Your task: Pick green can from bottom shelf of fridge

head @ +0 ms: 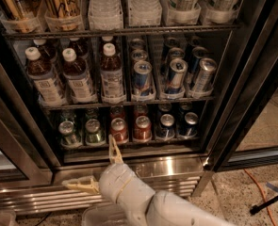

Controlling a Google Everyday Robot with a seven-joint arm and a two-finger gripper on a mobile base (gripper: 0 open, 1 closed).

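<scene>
Your gripper (pixel 87 160) sits low in front of the fridge (pixel 229 108), outside the cabinet, just below the bottom shelf (pixel 152 143) and over the shiny stainless-steel louvred base (pixel 176 169). Its two tan, tapered fingers (pixel 114 150) are spread wide apart with nothing between them; one points up, its tip overlapping the shelf's front edge; the other points left along the steel.

The green can (pixel 94 132) stands upright toward the left of that dark wire rack; it is a short aluminium cylinder with a silver top and pull tab. A second green can (pixel 68 134) stands just beside it on the left; neither touches the fingers, and the upward finger's tip lies just below and to the right of the nearer one.

Two short red cans (pixel 119 130) follow to the right, then two dark blue cans (pixel 167 126). On the rack above you have white-capped bottles (pixel 77 76) of dark liquid and tall blue-silver cans (pixel 142 79). The smooth, rounded white arm (pixel 129 194) rises from the lower edge.
</scene>
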